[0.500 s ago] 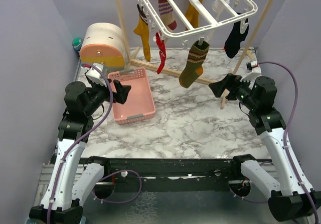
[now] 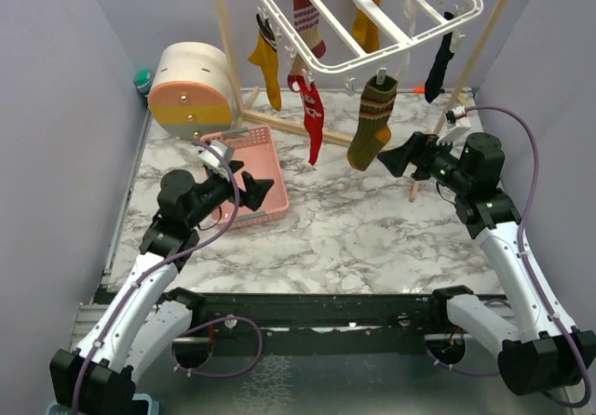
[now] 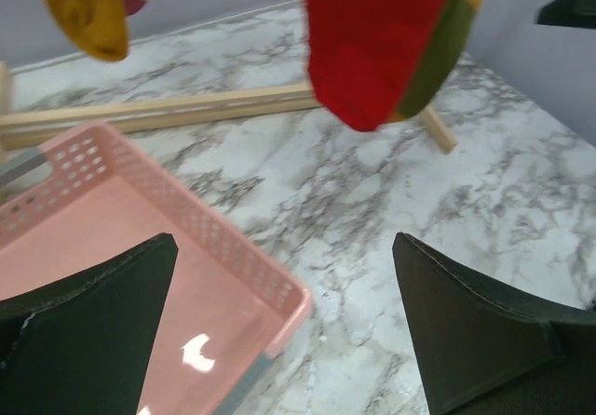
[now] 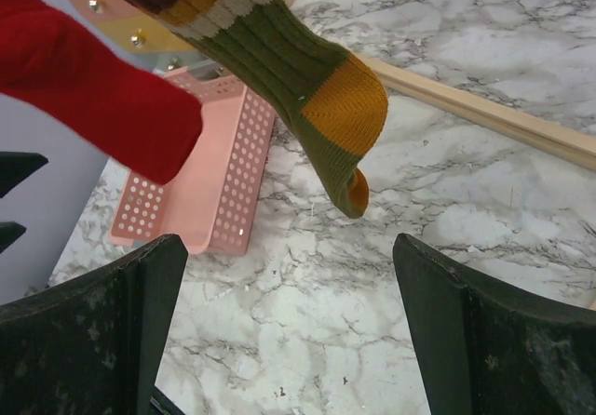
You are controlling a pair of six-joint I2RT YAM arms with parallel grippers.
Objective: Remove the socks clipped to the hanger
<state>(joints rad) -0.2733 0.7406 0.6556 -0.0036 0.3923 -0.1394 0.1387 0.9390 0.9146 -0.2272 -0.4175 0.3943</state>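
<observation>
While both arms have shifted since a moment ago, the left gripper (image 2: 260, 193) is now over the near right corner of the pink basket (image 2: 238, 140), and the white hanger (image 2: 328, 61) has swung. Both grippers are wide open and hold nothing. The right gripper (image 2: 392, 158) is just right of the olive sock (image 2: 372, 122). A wooden rack (image 2: 225, 43) stands behind. Six socks (image 2: 268, 61) hang clipped on the one hanger, above the far part of the table (image 2: 372, 234).

Bright, even light, soft shadows — wrist views blur the near socks (image 3: 382, 43); small glare in the pink basket (image 3: 216, 231).
</observation>
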